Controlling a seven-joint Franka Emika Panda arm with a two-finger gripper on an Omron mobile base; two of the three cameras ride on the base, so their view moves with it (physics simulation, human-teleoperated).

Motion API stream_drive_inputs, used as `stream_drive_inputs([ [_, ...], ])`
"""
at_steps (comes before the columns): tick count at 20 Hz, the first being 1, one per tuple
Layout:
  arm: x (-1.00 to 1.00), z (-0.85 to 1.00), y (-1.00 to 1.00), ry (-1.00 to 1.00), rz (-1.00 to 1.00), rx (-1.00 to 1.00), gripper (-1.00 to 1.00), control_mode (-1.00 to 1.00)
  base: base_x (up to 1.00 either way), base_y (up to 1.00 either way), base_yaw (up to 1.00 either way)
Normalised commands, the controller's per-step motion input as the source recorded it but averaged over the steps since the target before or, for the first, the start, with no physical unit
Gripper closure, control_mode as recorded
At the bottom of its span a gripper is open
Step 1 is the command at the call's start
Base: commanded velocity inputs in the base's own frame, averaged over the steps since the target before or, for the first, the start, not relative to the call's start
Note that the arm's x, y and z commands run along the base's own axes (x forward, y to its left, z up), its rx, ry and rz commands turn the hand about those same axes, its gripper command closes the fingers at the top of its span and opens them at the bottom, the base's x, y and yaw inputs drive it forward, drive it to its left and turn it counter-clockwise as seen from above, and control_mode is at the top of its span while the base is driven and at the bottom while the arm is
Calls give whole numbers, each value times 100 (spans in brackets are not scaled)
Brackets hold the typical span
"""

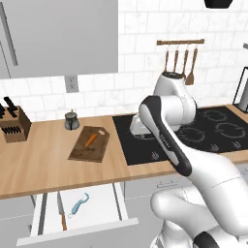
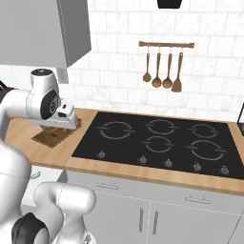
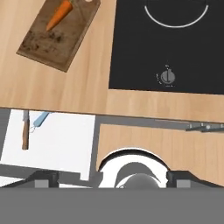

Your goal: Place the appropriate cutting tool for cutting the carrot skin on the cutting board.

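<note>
The dark-brown cutting board (image 1: 83, 151) lies on the wooden counter left of the stove, with the small orange carrot (image 1: 90, 140) on its far half. Below the counter an open white drawer (image 1: 101, 201) holds the light-blue-handled peeler (image 1: 79, 205) and, to its left, a brown-handled knife (image 1: 61, 216). My gripper (image 1: 139, 130) hovers over the counter at the stove's left edge, pointing down, well above the drawer. In the hand view its fingertips (image 3: 43, 178) stand wide apart, open and with nothing between them; the board (image 3: 52, 43), carrot (image 3: 59, 14), peeler handle (image 3: 40, 119) and knife (image 3: 25, 135) show there too.
A black stove (image 1: 213, 128) fills the counter's right part, with knobs along its front. A tan knife block (image 1: 13, 125) and a small silver kettle (image 1: 72, 120) stand at the back left. Wooden utensils (image 2: 164, 66) hang on the wall. A cabinet (image 1: 58, 34) hangs above.
</note>
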Motion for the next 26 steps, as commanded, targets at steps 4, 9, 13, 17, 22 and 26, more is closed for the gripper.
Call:
stream_drive_inputs([
  [4, -43, -59, 100, 2, 0, -2, -100, -100, 0, 0, 0],
  [9, -45, -75, 100, 1, 0, 0, -100, -100, 0, 0, 0],
  [13, -18, -88, 100, 3, 0, 4, -100, -100, 0, 0, 0],
  [17, 33, -96, 100, 6, 0, 1, -100, -100, 0, 0, 0],
  [22, 47, -73, 81, 6, 0, 0, -100, -100, 0, 0, 0],
  [26, 5, -62, 49, 5, 0, 0, -100, -100, 0, 0, 0],
])
